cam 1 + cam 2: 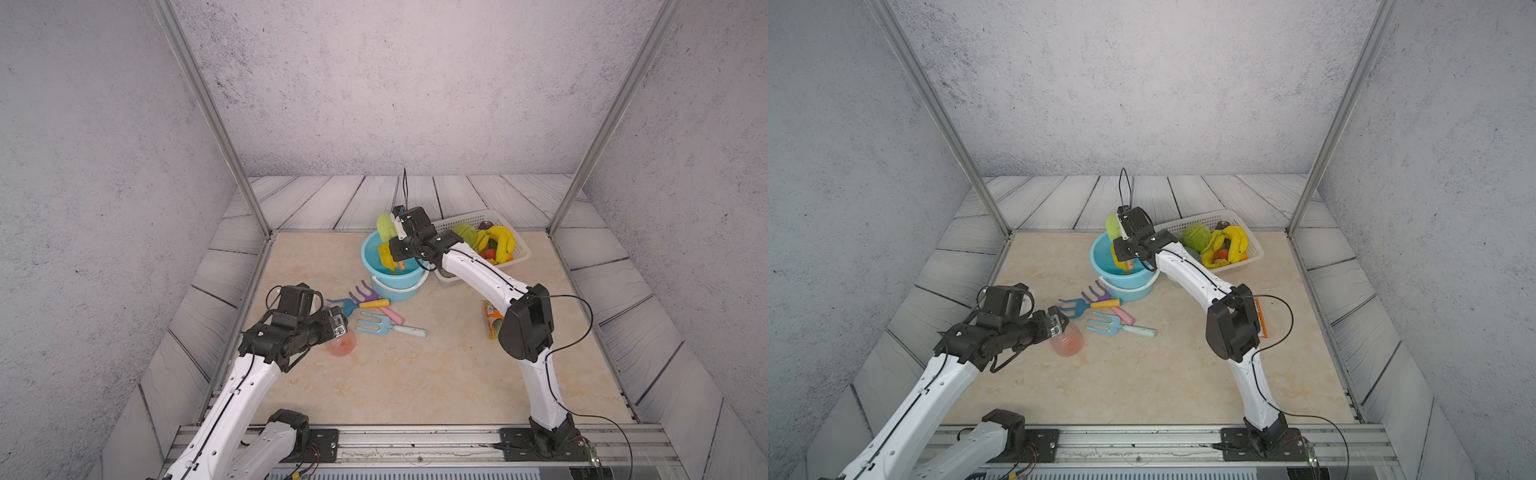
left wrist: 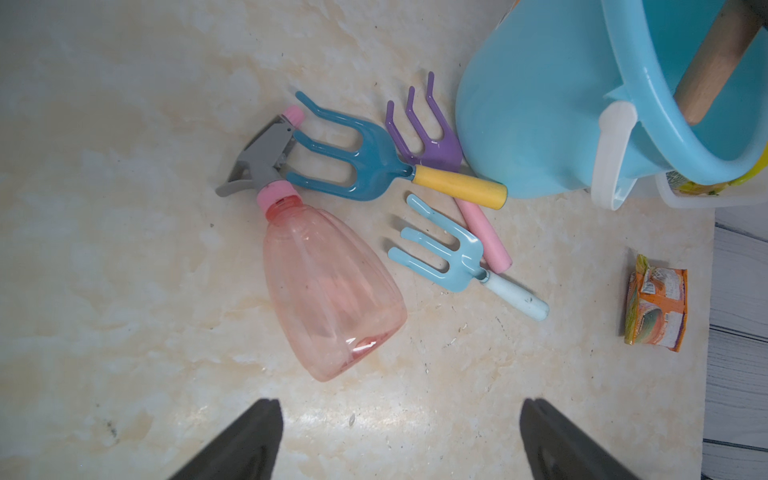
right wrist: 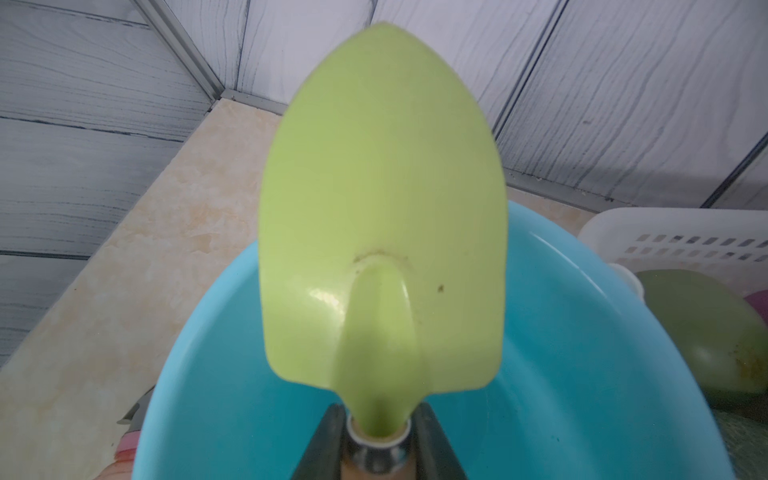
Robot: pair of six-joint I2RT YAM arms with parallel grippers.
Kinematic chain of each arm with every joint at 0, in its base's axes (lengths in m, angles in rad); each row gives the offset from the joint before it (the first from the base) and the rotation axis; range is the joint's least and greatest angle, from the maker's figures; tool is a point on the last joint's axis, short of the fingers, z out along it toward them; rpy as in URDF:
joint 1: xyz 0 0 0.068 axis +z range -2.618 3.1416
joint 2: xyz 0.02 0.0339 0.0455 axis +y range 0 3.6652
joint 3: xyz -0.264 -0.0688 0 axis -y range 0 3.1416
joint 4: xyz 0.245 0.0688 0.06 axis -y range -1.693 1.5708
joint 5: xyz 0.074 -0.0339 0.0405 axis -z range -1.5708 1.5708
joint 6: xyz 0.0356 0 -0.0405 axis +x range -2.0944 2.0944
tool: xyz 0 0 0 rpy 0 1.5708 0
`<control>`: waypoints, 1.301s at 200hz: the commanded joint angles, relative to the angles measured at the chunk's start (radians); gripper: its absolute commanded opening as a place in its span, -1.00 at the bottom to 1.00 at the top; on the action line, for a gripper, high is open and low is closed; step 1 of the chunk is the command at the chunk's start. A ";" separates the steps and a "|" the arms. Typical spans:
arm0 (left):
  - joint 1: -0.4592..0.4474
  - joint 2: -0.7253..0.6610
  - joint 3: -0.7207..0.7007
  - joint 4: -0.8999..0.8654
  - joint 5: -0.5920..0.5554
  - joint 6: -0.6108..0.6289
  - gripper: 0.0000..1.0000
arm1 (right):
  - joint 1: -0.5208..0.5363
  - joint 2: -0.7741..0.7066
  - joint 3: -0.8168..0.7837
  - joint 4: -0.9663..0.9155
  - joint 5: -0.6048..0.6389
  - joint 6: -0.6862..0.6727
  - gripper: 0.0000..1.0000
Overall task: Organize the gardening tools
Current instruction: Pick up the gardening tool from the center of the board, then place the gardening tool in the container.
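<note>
Nearest the base rail, the marble tabletop (image 1: 395, 382) lies bare from side to side, the widest free stretch in view. Just beyond it the left gripper (image 2: 399, 411) hangs over the spray bottle (image 2: 332, 291), jaws wide apart and holding nothing. The bottle is translucent pink with a grey trigger head and lies on its side. Its trigger rests against the tines of the teal fork (image 2: 357, 162), which has a yellow handle. That handle crosses over the pink handle of the purple rake (image 2: 432, 137), whose tines reach right up beside the wall of the blue bucket (image 2: 528, 104). The light-blue fork (image 2: 453, 262) lies flat just beside the pink handle, apart from the bottle.

Farther back, the right gripper (image 3: 380, 415) is clamped on the neck of the green shovel (image 3: 382, 199). The pale green blade points up and the wooden handle points down into the bucket, where the yellow trowel (image 1: 385, 255) already stands.

An orange packet (image 2: 656, 307) lies near the right edge of the marble, partly hidden by the right arm's elbow in both top views. The white basket (image 1: 461, 220) sits in the back right corner, touching the bucket, so that side is crowded.
</note>
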 commanded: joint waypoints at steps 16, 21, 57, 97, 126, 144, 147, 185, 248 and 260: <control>-0.004 0.006 0.014 -0.002 -0.022 0.016 0.92 | -0.007 0.055 0.005 0.066 -0.036 -0.016 -0.65; -0.004 0.005 0.014 0.001 -0.025 0.017 0.92 | -0.007 0.058 -0.001 0.073 -0.037 -0.016 -0.65; -0.004 0.012 0.024 0.005 -0.030 0.023 0.92 | -0.007 0.068 -0.027 0.095 -0.040 -0.013 -0.60; -0.004 0.021 0.024 0.007 -0.032 0.026 0.92 | -0.007 0.062 -0.061 0.116 -0.041 -0.011 -0.50; -0.004 0.024 0.026 0.008 -0.034 0.027 0.92 | -0.007 0.053 -0.078 0.132 -0.040 -0.012 -0.41; -0.004 0.026 0.024 0.008 -0.035 0.028 0.92 | -0.007 0.049 -0.076 0.131 -0.037 -0.013 -0.36; -0.004 0.026 0.024 0.007 -0.035 0.028 0.93 | -0.007 0.049 -0.076 0.130 -0.037 -0.014 -0.35; -0.004 0.028 0.032 0.006 -0.035 0.029 0.92 | -0.007 0.034 -0.073 0.121 -0.025 -0.016 -0.14; -0.004 0.032 0.062 -0.012 -0.032 0.036 0.92 | -0.008 -0.076 -0.045 0.041 0.005 -0.030 -0.03; -0.004 0.032 0.070 -0.020 -0.031 0.040 0.92 | -0.007 -0.108 -0.052 0.023 0.010 -0.026 -0.01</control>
